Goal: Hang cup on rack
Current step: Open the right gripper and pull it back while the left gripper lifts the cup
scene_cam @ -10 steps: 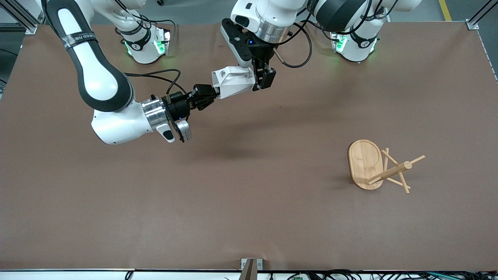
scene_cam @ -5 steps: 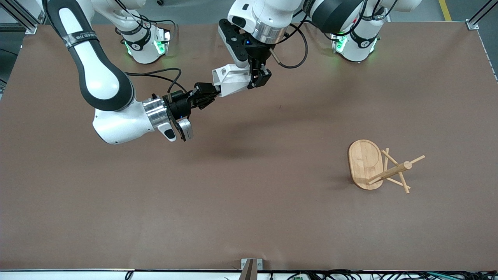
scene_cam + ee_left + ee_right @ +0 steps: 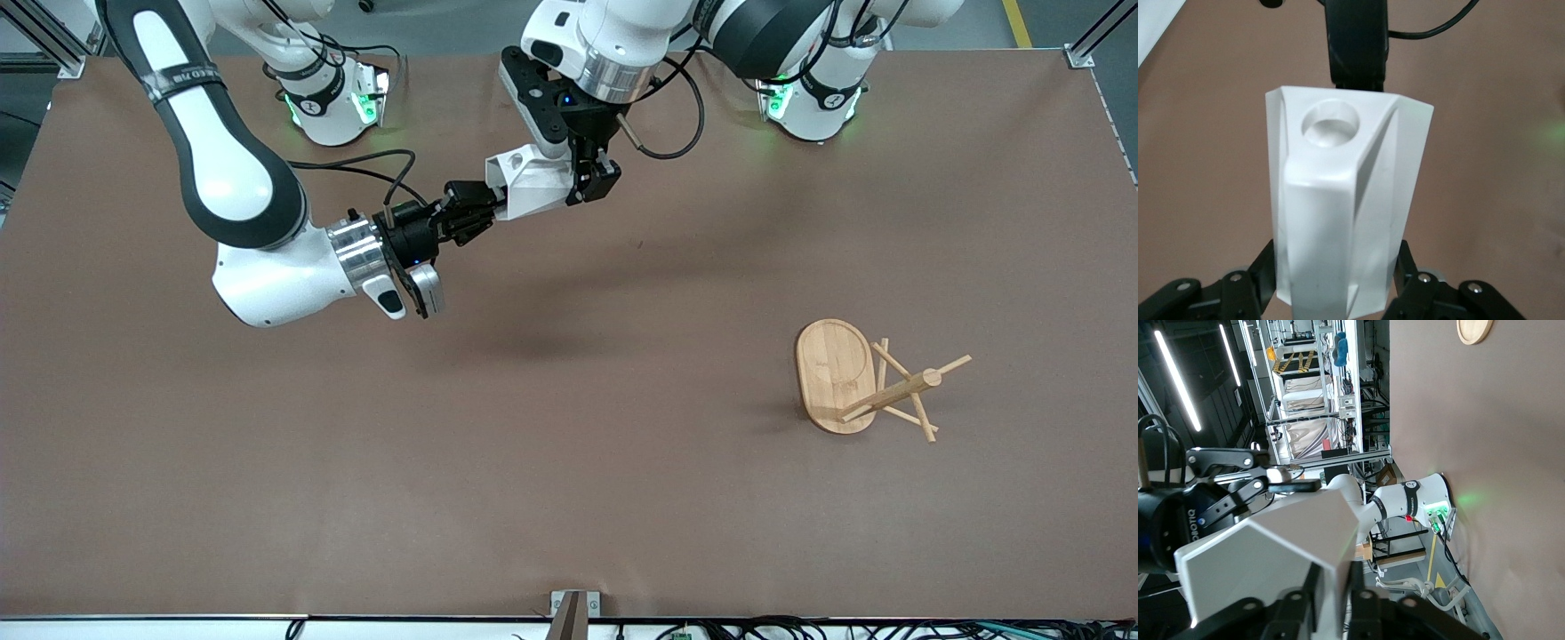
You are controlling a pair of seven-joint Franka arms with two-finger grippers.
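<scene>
The white faceted cup is held in the air over the table's middle, toward the robots' bases, lying sideways between both grippers. My right gripper is opening at the cup's wall at one end; the right wrist view shows its fingers at that wall. My left gripper grips the other end, its fingers pressed on both sides of the cup, whose handle hole faces the camera. The bamboo rack stands upright on its base toward the left arm's end, far from both grippers.
The brown table carries nothing else. The rack's oval base shows at the edge of the right wrist view. The right gripper shows past the cup in the left wrist view.
The cup and both grippers have barely moved. The rack has not moved.
</scene>
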